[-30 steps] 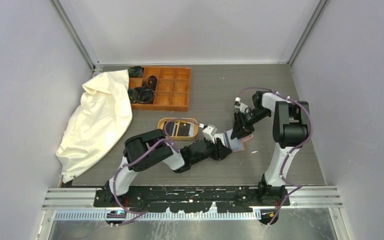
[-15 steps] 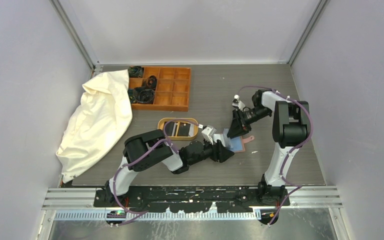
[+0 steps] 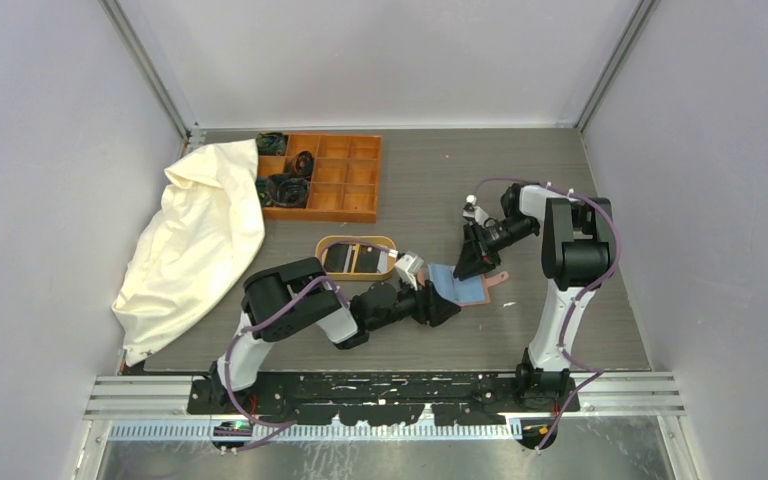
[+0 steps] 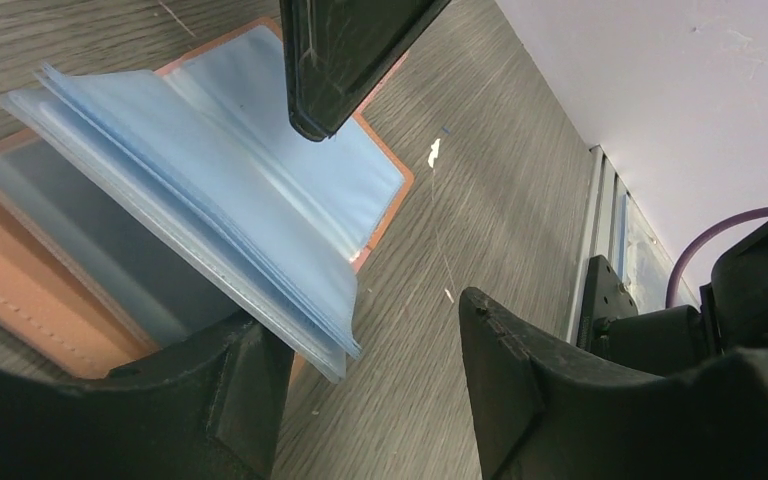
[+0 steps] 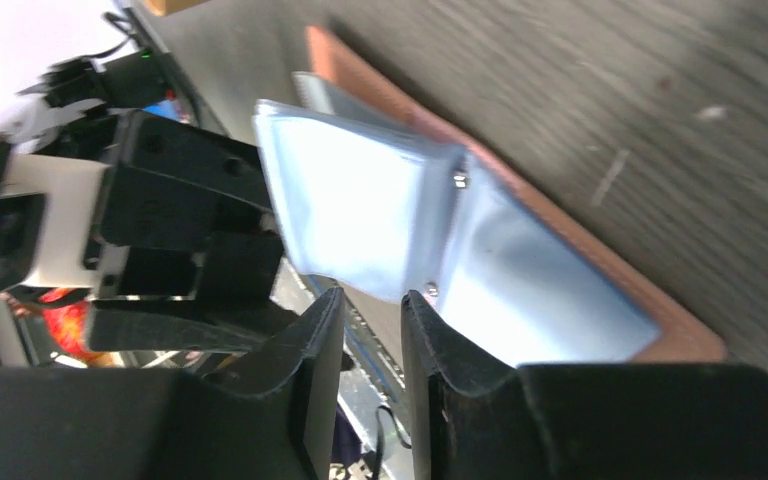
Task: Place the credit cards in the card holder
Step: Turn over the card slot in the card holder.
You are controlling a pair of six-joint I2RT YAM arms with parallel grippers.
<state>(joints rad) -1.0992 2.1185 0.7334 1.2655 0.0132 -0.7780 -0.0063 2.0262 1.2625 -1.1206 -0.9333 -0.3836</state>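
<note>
The card holder [image 3: 463, 287] lies open on the table, reddish-brown leather [image 4: 20, 290] under a fan of pale blue plastic sleeves [image 4: 210, 190]. My left gripper [image 3: 438, 303] sits at its near left edge, open [image 4: 365, 330], with the sleeve edges just beside its left finger and nothing between the fingers. My right gripper [image 3: 471, 267] hangs over the holder's far right side. Its jaws [image 5: 372, 300] stand a narrow gap apart with nothing in it, tips just above the sleeves [image 5: 360, 200]. Two black credit cards [image 3: 337, 258] [image 3: 368, 259] lie in the oval tray.
The oval wooden tray [image 3: 357, 240] lies just left of the holder. An orange compartment box [image 3: 345, 172] with black items stands at the back, and a white cloth bag [image 3: 195, 240] lies at the left. Grey walls close in the table on three sides.
My left gripper has opened and stayed close beside the sleeves. The right gripper has shifted slightly left over the holder.
</note>
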